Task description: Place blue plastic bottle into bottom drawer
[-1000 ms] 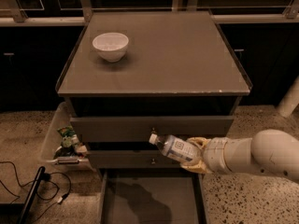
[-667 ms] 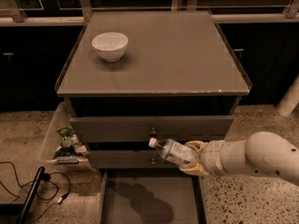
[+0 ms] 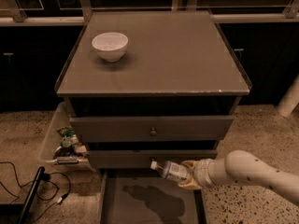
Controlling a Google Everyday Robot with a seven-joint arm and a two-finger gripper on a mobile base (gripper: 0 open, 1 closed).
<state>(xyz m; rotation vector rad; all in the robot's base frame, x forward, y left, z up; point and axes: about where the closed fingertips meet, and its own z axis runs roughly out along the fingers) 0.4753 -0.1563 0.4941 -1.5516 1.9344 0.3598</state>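
The blue plastic bottle (image 3: 170, 170) lies almost level in my gripper (image 3: 189, 175), white cap pointing left, in front of the middle drawer front. The gripper is shut on the bottle's base end and comes in from the right on the white arm (image 3: 254, 172). The bottom drawer (image 3: 112, 199) is pulled out below, its flat grey floor showing, with the bottle's shadow on it. The bottle hangs above the drawer's back part.
A white bowl (image 3: 110, 45) stands on the cabinet top (image 3: 187, 55) at the back left. Two upper drawers, one with a brass knob (image 3: 153, 131), are shut. A clear bin (image 3: 63, 143) with packets sits left of the cabinet, black cables (image 3: 28, 181) on the floor.
The gripper with the bottle has moved slightly down and left, over the open bottom drawer. The view has not shifted.
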